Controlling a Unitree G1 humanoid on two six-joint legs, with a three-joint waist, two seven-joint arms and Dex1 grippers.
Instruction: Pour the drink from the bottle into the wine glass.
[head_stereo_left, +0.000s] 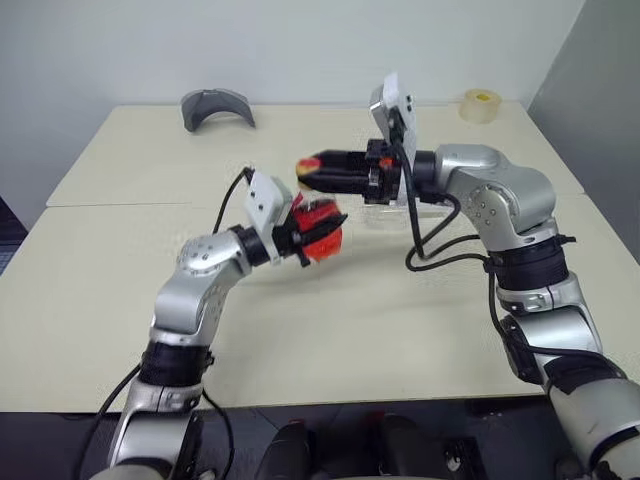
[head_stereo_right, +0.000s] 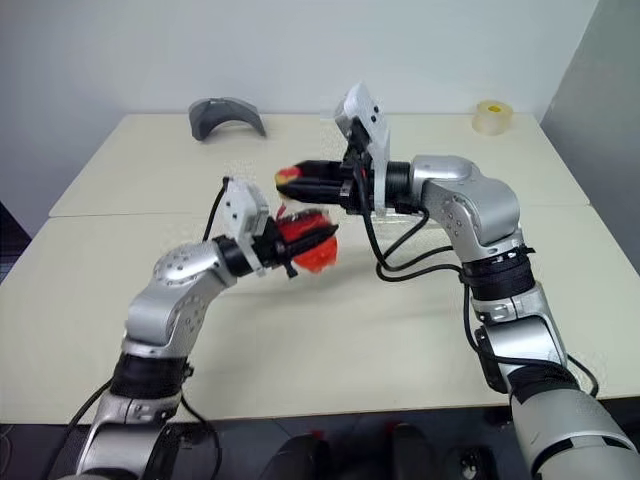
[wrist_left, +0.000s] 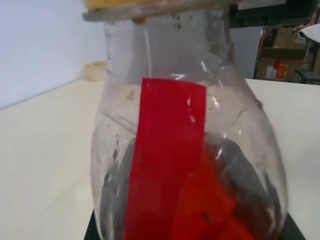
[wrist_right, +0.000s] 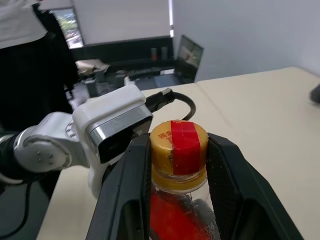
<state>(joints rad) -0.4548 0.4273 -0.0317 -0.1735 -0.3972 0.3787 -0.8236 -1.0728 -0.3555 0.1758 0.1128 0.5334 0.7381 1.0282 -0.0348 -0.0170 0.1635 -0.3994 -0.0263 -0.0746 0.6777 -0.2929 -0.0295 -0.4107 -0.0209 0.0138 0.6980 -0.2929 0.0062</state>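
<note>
Black fingers of the right gripper (wrist_right: 178, 165) sit 1 on each side of the yellow cap (wrist_right: 178, 149), narrowed onto it and touching its sides, so it reads as a grip on the cap, not on the bottle body. Cap carries a red tape strip over its top and is on the neck, not yet off.

Left gripper (head_stereo_left: 312, 233) is shut on the bottle (wrist_left: 187, 165) low on its body, held up off the table (head_stereo_left: 100, 290) in front of the robot, roughly upright. Left wrist view looks straight through the clear plastic: red label strip down the front, the drink (wrist_left: 215, 205) pooled red in the lower part, dark finger shapes behind the far wall.

Head views: both grippers meet mid-table, right gripper coming in level from the right over the top of the bottle, left arm reaching in from below-left.

Wine glass (head_stereo_left: 380, 205): something clear stands on the table just behind the right wrist, mostly hidden by the arm; I take it for the glass but cannot tell its fill.

Farther out: grey curved object (head_stereo_left: 216, 107) at the far left edge, tape roll (head_stereo_left: 481, 105) at the far right corner, both well apart from the action. A person in dark clothes stands in the background of the right wrist view.

Progress, as judged: bottle picked up and cap gripped = early stage. Left to do: unscrew cap, get it clear, bring the bottle over the glass, tilt, pour. No pouring possible while capped.
</note>
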